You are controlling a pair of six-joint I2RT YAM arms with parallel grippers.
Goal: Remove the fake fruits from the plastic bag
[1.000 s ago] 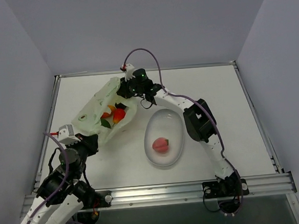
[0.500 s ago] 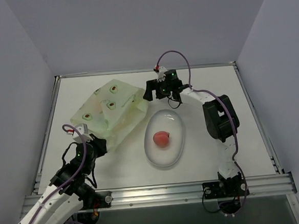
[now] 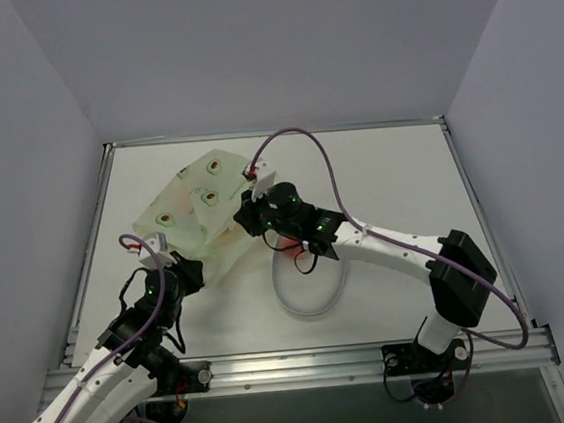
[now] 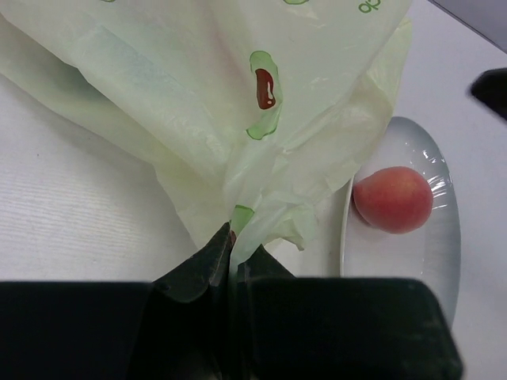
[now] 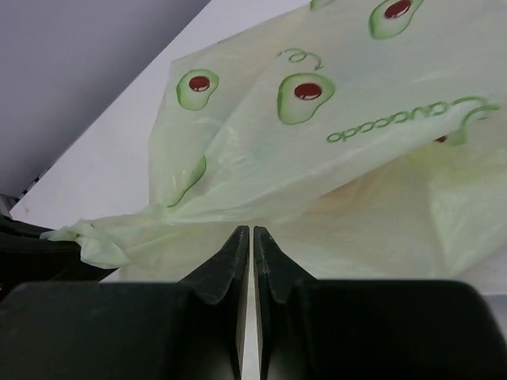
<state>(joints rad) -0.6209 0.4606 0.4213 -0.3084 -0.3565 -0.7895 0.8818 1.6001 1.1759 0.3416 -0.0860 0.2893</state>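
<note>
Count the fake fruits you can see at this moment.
1: a pink-red fruit lying in the clear dish beside the plastic bag. More may be hidden inside the bag.

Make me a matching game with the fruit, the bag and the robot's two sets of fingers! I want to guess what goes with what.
Things:
1. pink fruit
2. plastic bag
3. left fingers
4. right fingers

Clues:
A. shut, holding nothing
B. pale green with avocado pictures
C. lying in the clear dish
D. pinching a corner of the bag

Pairs: 1-C, 2-B, 3-D, 4-A.
</note>
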